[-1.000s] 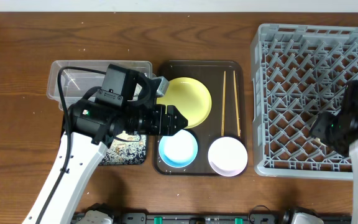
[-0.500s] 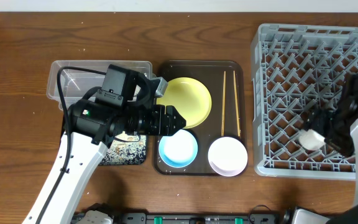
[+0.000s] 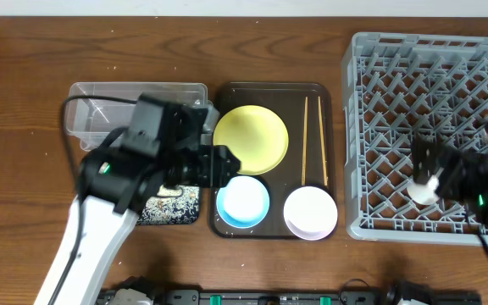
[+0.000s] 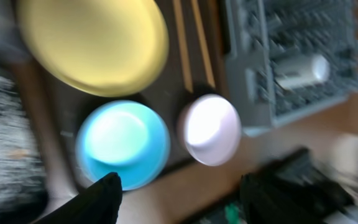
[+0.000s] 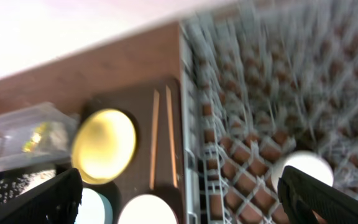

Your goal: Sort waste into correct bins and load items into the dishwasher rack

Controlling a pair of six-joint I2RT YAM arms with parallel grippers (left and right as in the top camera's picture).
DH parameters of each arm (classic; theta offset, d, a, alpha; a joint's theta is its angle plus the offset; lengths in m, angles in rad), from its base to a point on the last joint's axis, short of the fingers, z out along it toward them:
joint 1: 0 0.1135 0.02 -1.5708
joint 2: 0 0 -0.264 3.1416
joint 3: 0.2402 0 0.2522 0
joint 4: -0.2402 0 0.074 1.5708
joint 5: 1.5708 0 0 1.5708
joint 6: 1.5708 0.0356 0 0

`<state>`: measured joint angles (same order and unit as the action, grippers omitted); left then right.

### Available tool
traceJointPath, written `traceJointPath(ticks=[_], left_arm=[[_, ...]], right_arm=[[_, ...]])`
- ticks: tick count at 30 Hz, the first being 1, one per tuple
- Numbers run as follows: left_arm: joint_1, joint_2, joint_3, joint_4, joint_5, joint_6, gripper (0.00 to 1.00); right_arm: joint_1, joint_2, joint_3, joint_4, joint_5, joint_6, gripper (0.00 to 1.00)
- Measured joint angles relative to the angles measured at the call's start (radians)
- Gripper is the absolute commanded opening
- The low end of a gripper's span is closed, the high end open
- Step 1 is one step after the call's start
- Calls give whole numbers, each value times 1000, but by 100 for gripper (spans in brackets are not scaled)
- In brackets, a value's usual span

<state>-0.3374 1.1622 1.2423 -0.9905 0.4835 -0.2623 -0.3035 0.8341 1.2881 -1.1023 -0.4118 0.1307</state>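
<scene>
The white cup (image 3: 424, 188) lies in the grey rack (image 3: 396, 51), near its front; it also shows in the right wrist view (image 5: 303, 171). My right gripper (image 3: 435, 169) is open and empty high above the cup, blurred by motion. My left gripper (image 3: 227, 161) is open and empty above the blue bowl (image 3: 244, 202) and the edge of the yellow plate (image 3: 251, 138). The white-pinkish bowl (image 3: 310, 212) and two chopsticks (image 3: 313, 140) lie on the brown tray. The wrapper (image 5: 36, 134) lies in the clear tub (image 3: 100, 102). Rice scraps lie on the black tray (image 3: 172, 207). The tissue is in the clear tub.
The dark brown serving tray (image 3: 227, 93) sits between the bins and the rack. My left arm covers part of the clear tub and the black tray. The rack fills the right side of the table.
The right gripper has let go of the white cup, which now lies in the rack, and has drawn back from it. The left arm has shifted a little to the left.
</scene>
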Motion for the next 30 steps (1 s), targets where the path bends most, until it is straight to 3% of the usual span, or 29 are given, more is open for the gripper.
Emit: traceJointPath(ticks=[1,7,26,30], left_arm=[[0,-20,0,0,-27,0,85],[0,-183,0,-1,-229,-1,88],[2,-245,0,-1,-334,2,90],[45,-321,-13,80,-406,13,90]], right_arm=[[0,-27,3,0,-6,-4,99],[0,-151,9,-1,-34,-13,99],[0,-138,9,-15,-38,-12,99],[0,-138,9,-16,-39,-12,99]])
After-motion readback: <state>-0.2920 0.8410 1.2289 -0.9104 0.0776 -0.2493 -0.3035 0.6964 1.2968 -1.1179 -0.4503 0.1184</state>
